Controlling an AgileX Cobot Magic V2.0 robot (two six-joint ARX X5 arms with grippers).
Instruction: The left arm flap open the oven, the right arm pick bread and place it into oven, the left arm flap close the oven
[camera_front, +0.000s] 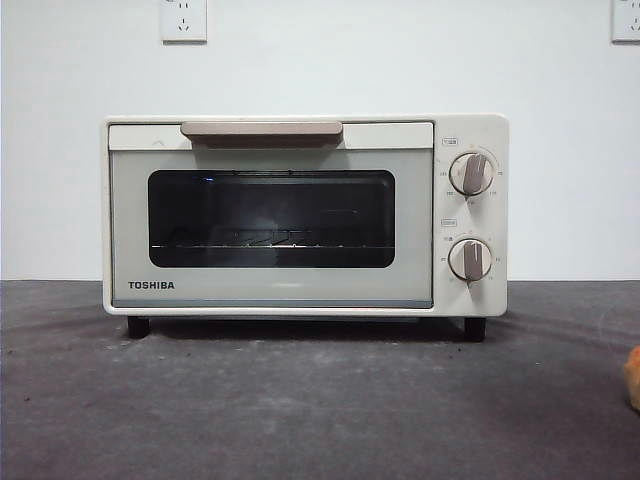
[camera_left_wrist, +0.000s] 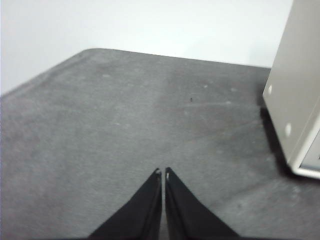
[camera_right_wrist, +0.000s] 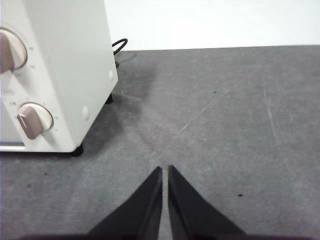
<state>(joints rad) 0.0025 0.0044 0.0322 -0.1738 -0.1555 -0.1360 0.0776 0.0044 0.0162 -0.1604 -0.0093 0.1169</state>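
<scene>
Nothing's started yet imo; oven (camera_front: 305, 215) sits toward the back edge of the tabletop (camera_front: 300, 410), door shut, cream box with dark window; bread (camera_front: 633, 378) just an orange sliver at the right edge; left gripper (camera_left_wrist: 163, 171) and right gripper (camera_right_wrist: 165, 169) both clenched, empty

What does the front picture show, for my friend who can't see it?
A cream-white TOSHIBA toaster oven stands on a grey table with its door shut. An orange bit of bread peeks in at the right edge.
</scene>
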